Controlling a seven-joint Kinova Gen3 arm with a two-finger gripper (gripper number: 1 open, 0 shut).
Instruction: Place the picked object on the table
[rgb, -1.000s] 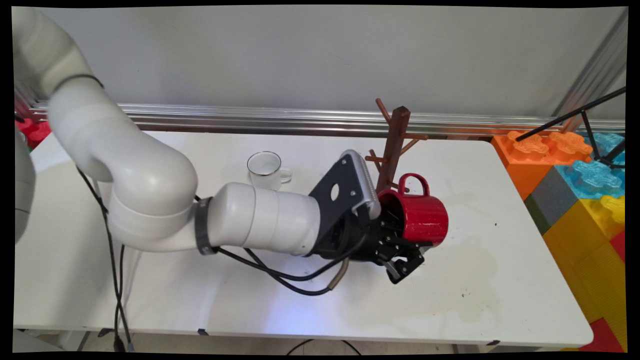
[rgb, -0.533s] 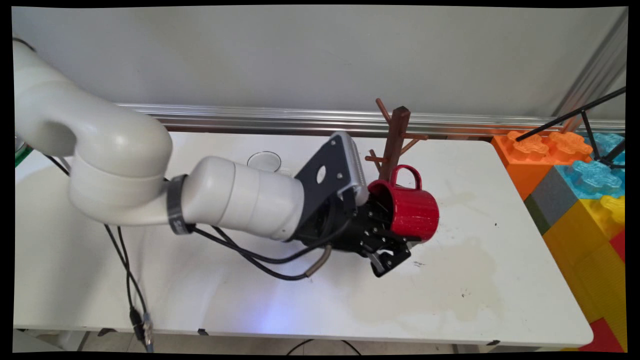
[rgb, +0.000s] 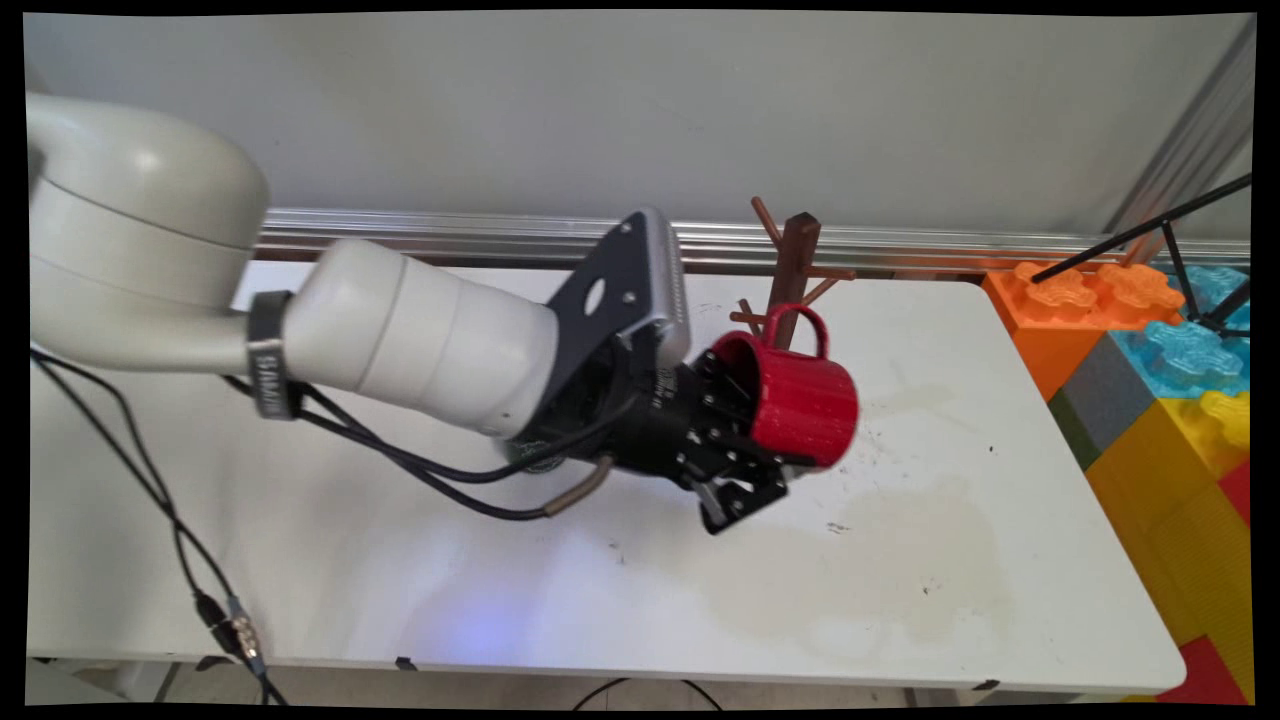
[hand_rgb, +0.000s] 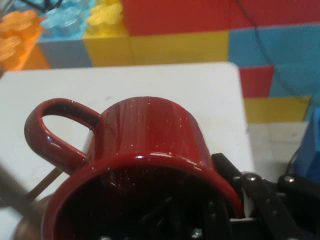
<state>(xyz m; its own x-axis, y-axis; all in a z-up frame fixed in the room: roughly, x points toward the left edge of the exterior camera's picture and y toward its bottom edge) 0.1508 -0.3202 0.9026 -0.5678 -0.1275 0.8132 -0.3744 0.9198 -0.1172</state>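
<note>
Compared with half a second ago, the end effector (rgb: 765, 440) and the red mug (rgb: 800, 395) have moved up and a little to the left, so the mug's handle (rgb: 800, 325) now overlaps the trunk of the wooden mug tree (rgb: 790, 275) higher than before. The white mug that showed behind the arm one second ago is now hidden by the arm.

The end effector is closed on the red mug: one finger is inside the mouth and the other is outside the wall, on the side toward the near edge of the bench (rgb: 900, 600). The mug lies on its side in the air, above the bench, with its mouth toward the wrist and its bottom pointing to the right. Its handle points up and toward the mug tree. In the hand view the red mug (hand_rgb: 145, 165) fills the lower part, with the handle on the left.

In front of the mug tree and to its right, the bench surface is open up to the near edge and the right edge. Beyond the right edge stand large coloured blocks (rgb: 1150, 350). Behind the mug tree are a metal rail (rgb: 480, 235) and the wall.
</note>
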